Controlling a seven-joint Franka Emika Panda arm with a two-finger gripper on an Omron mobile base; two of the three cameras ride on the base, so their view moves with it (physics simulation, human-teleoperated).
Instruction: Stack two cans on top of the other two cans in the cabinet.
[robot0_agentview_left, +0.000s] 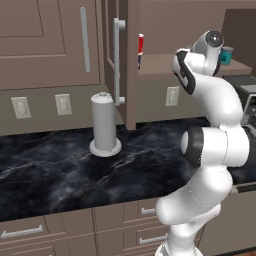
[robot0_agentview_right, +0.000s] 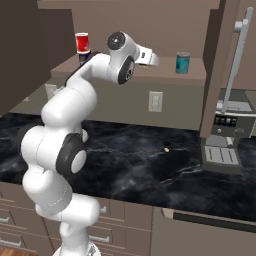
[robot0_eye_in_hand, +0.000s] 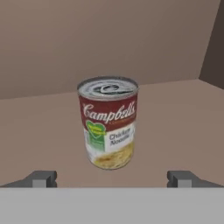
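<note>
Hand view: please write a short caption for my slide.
Open gripper faces an upright red-and-white soup can on the cabinet shelf.

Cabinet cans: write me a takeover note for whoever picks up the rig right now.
Gripper: open, empty, lined up on the Campbell's soup can standing upright on the cabinet shelf, not touching it.
Red can already sits on the dark blue can at the shelf's left end: one stack done.
Teal can stands alone to the right.
Left: grasp the soup can, set it on the teal can.

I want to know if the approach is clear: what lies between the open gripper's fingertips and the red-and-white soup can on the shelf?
In the hand view, bare brown shelf separates the gripper from the upright red-and-white soup can.
</note>
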